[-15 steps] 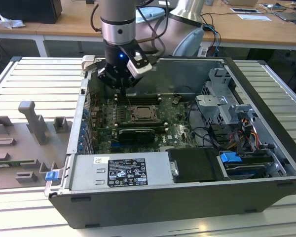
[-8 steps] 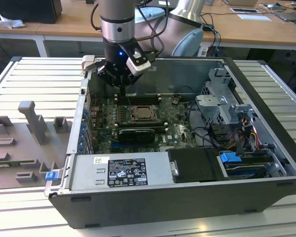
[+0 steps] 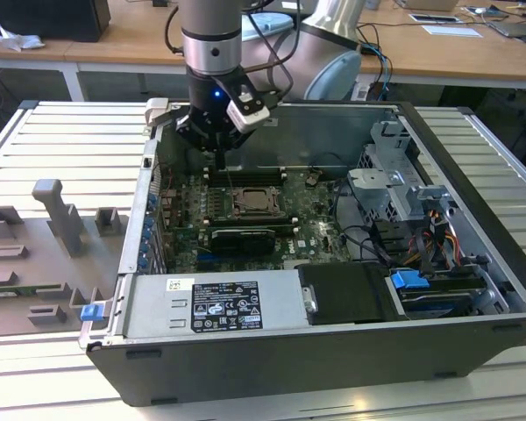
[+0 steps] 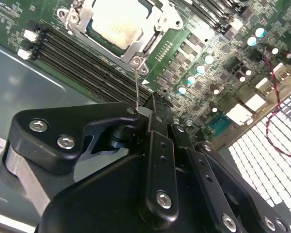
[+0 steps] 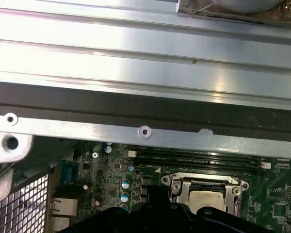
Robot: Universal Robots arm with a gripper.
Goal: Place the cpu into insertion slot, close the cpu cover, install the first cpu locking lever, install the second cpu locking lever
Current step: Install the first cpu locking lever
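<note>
cpu point(image 4: 117, 22) sits in the insertion slot point(image 3: 259, 203), on the green board point(image 4: 203, 43) inside the open PC case point(image 3: 473, 202). cpu cover point(image 4: 161, 25) looks folded down flat, framing the chip. We read the first two steps as done.

One locking lever point(image 4: 137, 85) stands up off the slot's corner as a thin wire, unlatched. Its free end meets the pincer point(image 4: 153, 108) right at the tips. Pincer looks closed, tips together. We can't tell if it clamps the wire or only touches it. In the exterior view it hangs over the slot's far side, above the memory slots point(image 4: 82, 63).

Step in hand, as we judge it: first lever. To do it well, we follow the lever's own arc about its hinge rather than pushing straight down. We nudge sideways only near the end so it tucks under its hook, and keep the tips off the memory slots and the capacitors point(image 4: 191, 79). The wire looks springy, so slip is the risk.
</note>
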